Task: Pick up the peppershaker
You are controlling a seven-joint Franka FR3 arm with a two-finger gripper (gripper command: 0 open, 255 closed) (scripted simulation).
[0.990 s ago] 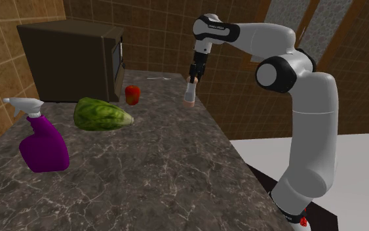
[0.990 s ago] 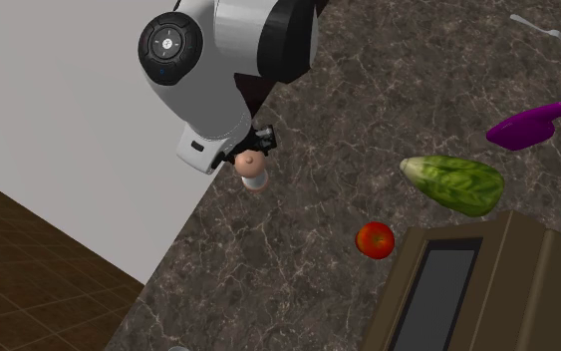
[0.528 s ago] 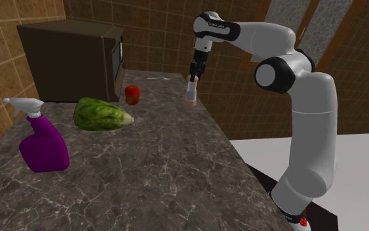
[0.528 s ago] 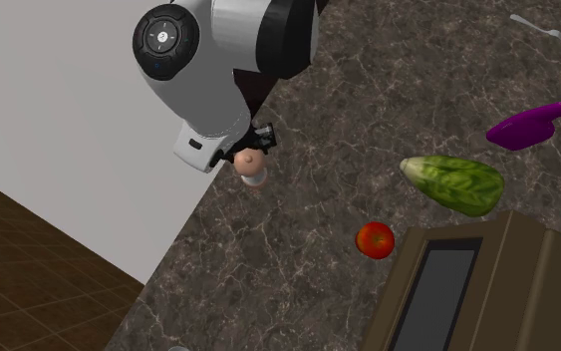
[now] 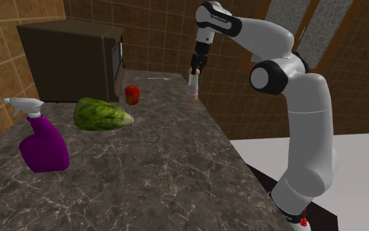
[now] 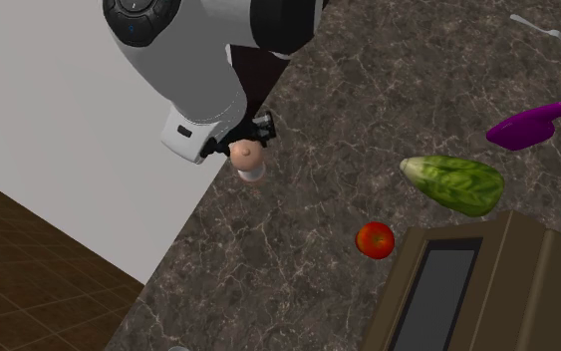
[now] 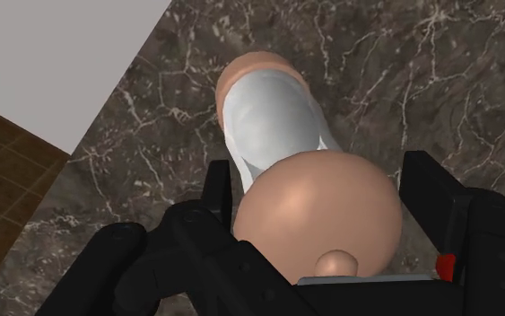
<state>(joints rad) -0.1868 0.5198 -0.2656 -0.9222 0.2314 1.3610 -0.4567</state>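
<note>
The peppershaker (image 5: pixel 193 86) (image 6: pixel 247 163) (image 7: pixel 286 171) has a pale grey body with a tan rounded cap and tan base. My black gripper (image 5: pixel 194 71) (image 6: pixel 245 135) (image 7: pixel 317 224) is shut on it near its cap, and it hangs upright in the air above the dark marble counter (image 5: pixel 150 164), near the counter's far edge on the shoulder view's right. In the wrist view the two fingers clasp the cap from both sides, with the counter (image 7: pixel 421 81) below.
A dark microwave (image 5: pixel 71 59) stands at the back left. A red tomato (image 5: pixel 132 94), a green lettuce (image 5: pixel 101 114) and a purple spray bottle (image 5: pixel 40 141) lie left of the gripper. A small utensil (image 5: pixel 162 78) lies at the counter's back.
The gripper has risen with the peppershaker in it, lifting it higher above the counter. The arm's upper joints moved up too. The other objects have not moved.
</note>
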